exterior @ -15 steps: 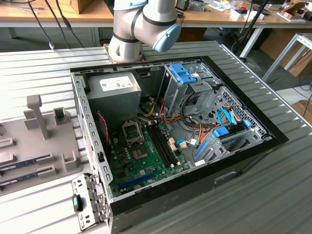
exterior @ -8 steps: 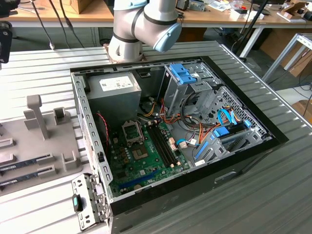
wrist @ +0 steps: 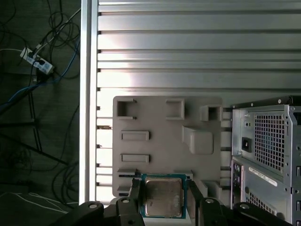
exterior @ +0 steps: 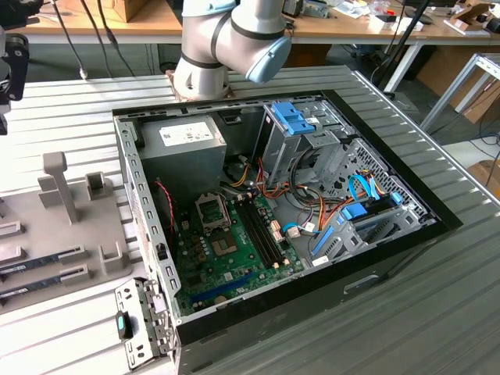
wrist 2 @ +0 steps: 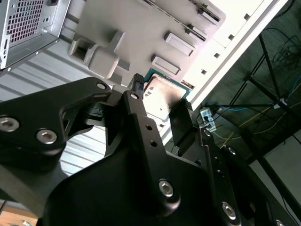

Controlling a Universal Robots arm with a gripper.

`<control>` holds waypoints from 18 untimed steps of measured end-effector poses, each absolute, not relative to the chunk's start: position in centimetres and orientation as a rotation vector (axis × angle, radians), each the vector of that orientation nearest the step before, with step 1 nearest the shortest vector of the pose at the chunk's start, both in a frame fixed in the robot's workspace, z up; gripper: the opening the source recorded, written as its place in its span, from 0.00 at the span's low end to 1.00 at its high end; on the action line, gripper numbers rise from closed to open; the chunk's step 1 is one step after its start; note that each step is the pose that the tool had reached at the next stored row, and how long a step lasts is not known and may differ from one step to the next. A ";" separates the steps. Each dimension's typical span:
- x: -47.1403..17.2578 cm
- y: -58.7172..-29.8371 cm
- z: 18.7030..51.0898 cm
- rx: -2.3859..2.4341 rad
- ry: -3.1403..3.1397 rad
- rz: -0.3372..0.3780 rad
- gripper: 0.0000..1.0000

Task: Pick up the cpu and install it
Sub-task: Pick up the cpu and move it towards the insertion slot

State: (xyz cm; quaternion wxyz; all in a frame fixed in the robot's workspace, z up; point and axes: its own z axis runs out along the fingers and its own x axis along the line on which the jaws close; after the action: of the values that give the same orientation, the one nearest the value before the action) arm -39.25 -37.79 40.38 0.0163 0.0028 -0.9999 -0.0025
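While the two black fingers (wrist: 136,202) sit against its opposite edges, the gripper (wrist: 163,202) has the cpu (wrist: 163,197) pinched tight, green rim showing in both wrist views, with the grey fixture tray (wrist: 164,127) behind it. Further off, the first wrist view catches the computer case (wrist: 265,155) just beside that tray, and the exterior view adds its open side: motherboard (exterior: 207,269) exposed, square socket (exterior: 212,211) at eleven o'clock on the board, tray at nine o'clock from the case, arm (exterior: 226,39) at twelve.
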 end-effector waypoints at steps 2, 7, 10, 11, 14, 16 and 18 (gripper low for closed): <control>-39.0 -37.8 40.4 0.009 -3.109 -0.008 0.47; -38.6 -37.8 40.4 0.009 -3.109 -0.008 0.47; -38.4 -37.8 40.4 0.009 -3.109 -0.008 0.47; -38.3 -37.8 40.4 0.009 -3.109 -0.008 0.47; -38.1 -37.8 40.4 0.009 -3.109 -0.008 0.47; -38.0 -37.8 40.4 0.009 -3.109 -0.008 0.47; -37.9 -37.8 40.4 0.009 -3.109 -0.008 0.47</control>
State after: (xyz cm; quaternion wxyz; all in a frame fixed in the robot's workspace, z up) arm -37.86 -37.79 40.38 0.0163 0.0028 -0.9999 -0.0025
